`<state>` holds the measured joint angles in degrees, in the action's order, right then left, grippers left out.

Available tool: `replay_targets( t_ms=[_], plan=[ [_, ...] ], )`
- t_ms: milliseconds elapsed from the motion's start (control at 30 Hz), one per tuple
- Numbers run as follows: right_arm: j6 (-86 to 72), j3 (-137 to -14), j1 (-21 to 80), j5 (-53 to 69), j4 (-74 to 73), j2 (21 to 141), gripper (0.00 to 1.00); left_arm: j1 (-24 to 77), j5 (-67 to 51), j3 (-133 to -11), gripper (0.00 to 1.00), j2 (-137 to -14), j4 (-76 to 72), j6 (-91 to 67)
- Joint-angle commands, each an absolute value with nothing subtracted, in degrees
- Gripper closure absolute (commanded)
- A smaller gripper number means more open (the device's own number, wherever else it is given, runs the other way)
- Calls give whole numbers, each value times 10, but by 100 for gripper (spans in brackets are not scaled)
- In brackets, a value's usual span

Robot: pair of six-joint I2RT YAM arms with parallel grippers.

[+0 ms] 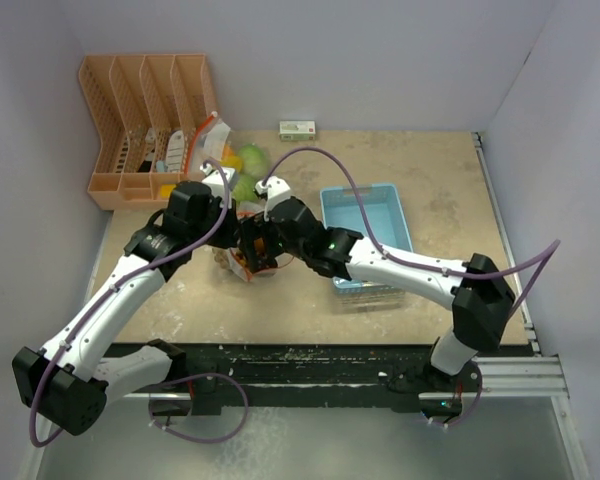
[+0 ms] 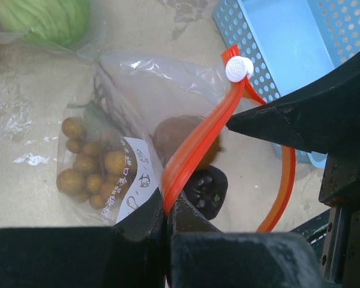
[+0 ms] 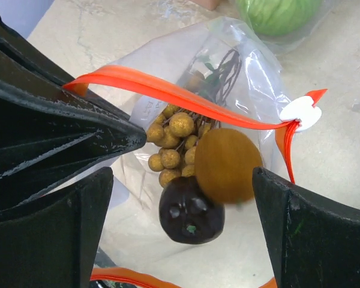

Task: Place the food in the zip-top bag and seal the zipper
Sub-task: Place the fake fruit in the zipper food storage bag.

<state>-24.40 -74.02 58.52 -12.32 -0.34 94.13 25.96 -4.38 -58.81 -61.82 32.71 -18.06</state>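
The clear zip-top bag point(image 2: 126, 78) lies open on the table, its orange zipper strip point(image 3: 168, 91) ending in a white slider point(image 2: 239, 69). Inside it are a bunch of small brown balls point(image 3: 174, 144), a dark brown lump point(image 3: 189, 210) and a round orange-brown fruit point(image 3: 228, 165), which is slightly blurred. My left gripper point(image 2: 167, 207) is shut on the zipper strip and holds the mouth up. My right gripper point(image 3: 183, 222) is open over the bag mouth, with the fruit and the lump between its fingers point(image 3: 312, 234). In the top view both grippers meet over the bag point(image 1: 248, 262).
A light blue perforated tray point(image 1: 400, 215) stands just right of the bag. A green leafy piece point(image 1: 246, 172) in clear wrap lies behind it. An orange file organizer point(image 1: 145, 125) stands at the back left, and a small white box point(image 1: 297, 130) at the back wall.
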Motion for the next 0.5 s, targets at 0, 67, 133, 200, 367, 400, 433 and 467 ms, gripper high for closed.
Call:
replay_targets(
  t_ms=[0,67,133,200,367,400,433,467],
  plan=[
    [-232,-749,591,-164,-14,898,1,261,-54,-611,100,-614,312,-185],
    [-233,-734,592,-163,-17,863,0,261,-53,-610,100,-613,311,-185],
    [-234,-718,593,-177,-31,831,1,261,-50,-609,100,-615,311,-184],
    [-254,-702,593,-216,-67,800,1,261,-49,-610,100,-618,311,-183],
    [-320,-650,539,-349,-189,728,1,261,-50,-606,100,-616,311,-182],
    [-332,-636,498,-334,-211,721,0,261,-51,-605,100,-615,309,-183],
    [-335,-618,452,-292,-219,713,1,261,-52,-603,100,-614,305,-182],
    [-336,-597,410,-256,-219,708,0,261,-55,-602,100,-614,302,-183]
  ],
)
